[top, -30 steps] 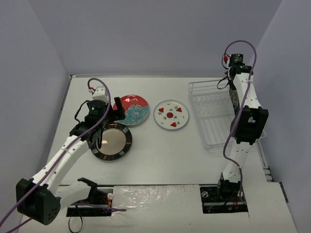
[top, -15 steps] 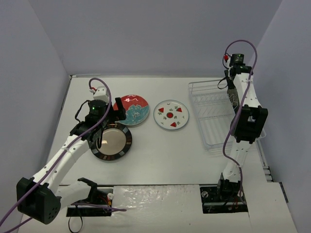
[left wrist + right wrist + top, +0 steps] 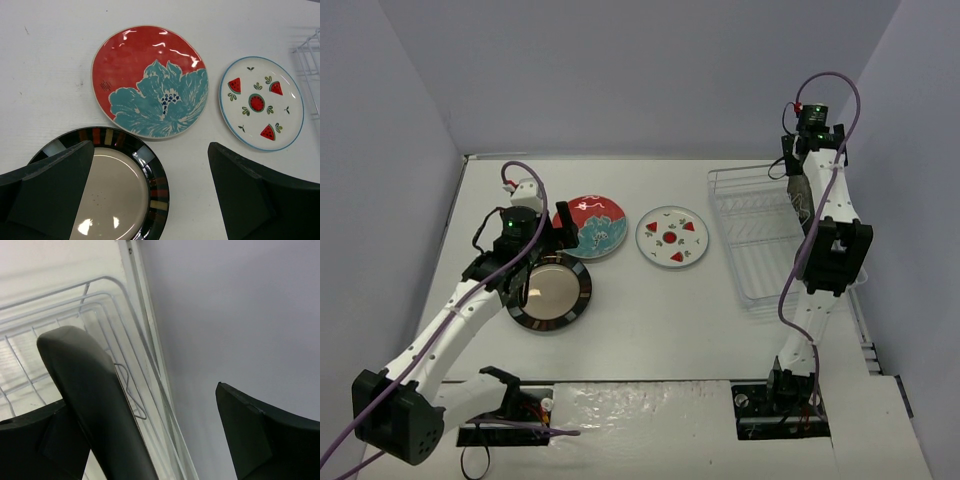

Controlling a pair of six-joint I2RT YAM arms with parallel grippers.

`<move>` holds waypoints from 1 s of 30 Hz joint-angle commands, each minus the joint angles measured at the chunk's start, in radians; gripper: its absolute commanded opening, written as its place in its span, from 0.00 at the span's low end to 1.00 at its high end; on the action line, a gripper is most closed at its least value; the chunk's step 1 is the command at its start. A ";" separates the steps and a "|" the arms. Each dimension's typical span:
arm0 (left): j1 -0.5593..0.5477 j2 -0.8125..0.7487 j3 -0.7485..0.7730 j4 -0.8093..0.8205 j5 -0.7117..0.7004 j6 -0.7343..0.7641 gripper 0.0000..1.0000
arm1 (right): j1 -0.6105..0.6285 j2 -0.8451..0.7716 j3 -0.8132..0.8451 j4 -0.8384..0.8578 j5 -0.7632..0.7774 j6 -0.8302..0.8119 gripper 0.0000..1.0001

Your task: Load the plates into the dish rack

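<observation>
Pickup apparently starting: left gripper, jaws spread, hovers over black-rimmed plate; next, clamp its rim. Right gripper also spread.

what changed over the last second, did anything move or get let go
The right gripper rose a little above the far end of the dish rack, fingers open. The dark plate beside them stayed where it was. The left gripper stayed open over the black-rimmed plate. The floral plate and watermelon plate did not move.

Three plates left of dish rack; fourth seemingly inside.
</observation>
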State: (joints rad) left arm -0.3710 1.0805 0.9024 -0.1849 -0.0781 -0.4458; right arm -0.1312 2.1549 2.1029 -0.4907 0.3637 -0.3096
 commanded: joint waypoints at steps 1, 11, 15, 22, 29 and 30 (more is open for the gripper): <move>0.009 -0.043 0.048 0.011 -0.007 0.002 0.97 | -0.011 -0.148 0.006 0.169 0.171 0.062 0.95; 0.009 -0.090 0.045 -0.018 -0.009 -0.005 0.97 | -0.031 -0.217 -0.055 0.185 0.143 0.062 0.96; 0.009 -0.093 0.052 -0.040 -0.015 -0.012 0.97 | -0.031 -0.242 -0.058 0.191 0.123 0.063 0.97; 0.009 -0.076 0.070 -0.095 -0.032 -0.038 0.97 | -0.016 -0.313 -0.026 0.168 0.040 0.094 1.00; 0.010 -0.025 0.117 -0.185 -0.004 -0.076 0.97 | 0.162 -0.464 -0.153 0.201 0.029 0.088 1.00; 0.010 -0.022 0.122 -0.205 -0.005 -0.081 0.97 | 0.185 -0.477 -0.165 0.200 0.020 0.098 1.00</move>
State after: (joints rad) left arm -0.3706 1.0447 0.9360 -0.3354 -0.0822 -0.4917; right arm -0.0518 1.8089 1.9685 -0.3648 0.3913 -0.2333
